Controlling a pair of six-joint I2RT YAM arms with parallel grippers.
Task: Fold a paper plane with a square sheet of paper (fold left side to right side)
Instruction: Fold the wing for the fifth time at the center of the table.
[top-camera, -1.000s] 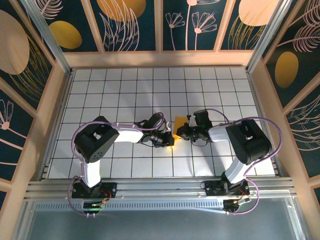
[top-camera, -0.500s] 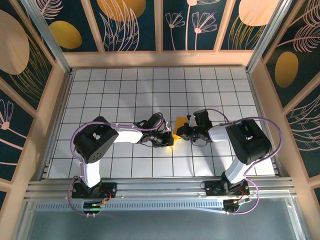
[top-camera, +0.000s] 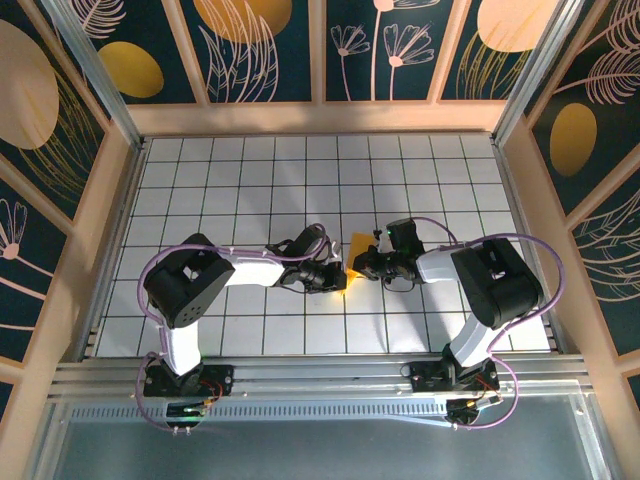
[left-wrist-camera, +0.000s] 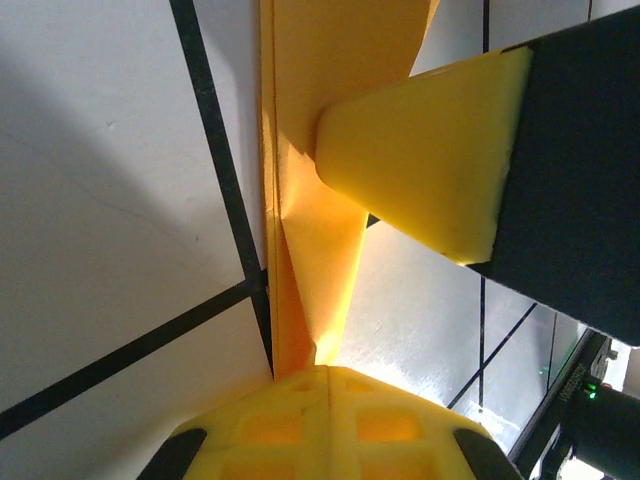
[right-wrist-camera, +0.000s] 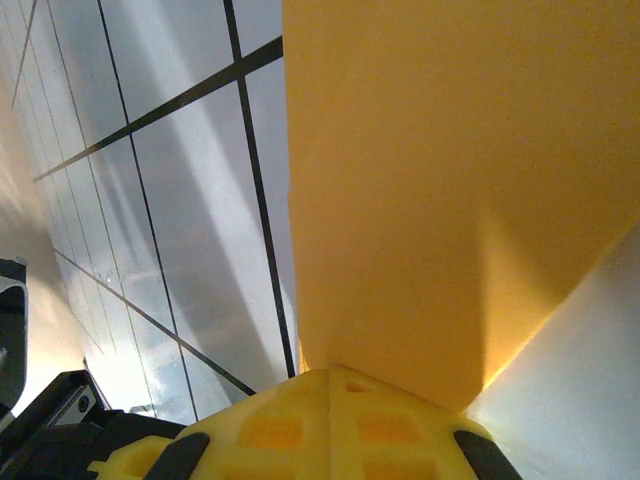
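Tiled counter (top-camera: 250, 180) carries folded orange paper (top-camera: 357, 243). Left gripper (top-camera: 339, 280) and right gripper (top-camera: 360, 266) each pinch it, fully closed.

The square sheet of paper (right-wrist-camera: 440, 200) is thin, smooth and matt, with sharp creases. The worktop (top-camera: 250, 180) is white and a bit shiny. The left pincer (top-camera: 338, 278) has pads (left-wrist-camera: 420, 160) of dull yellow plastic. The near rail (top-camera: 300, 372) is ribbed grey metal, the far frame (top-camera: 320, 118) pale wood

left arm's elbow (top-camera: 186, 283) slightly leftward
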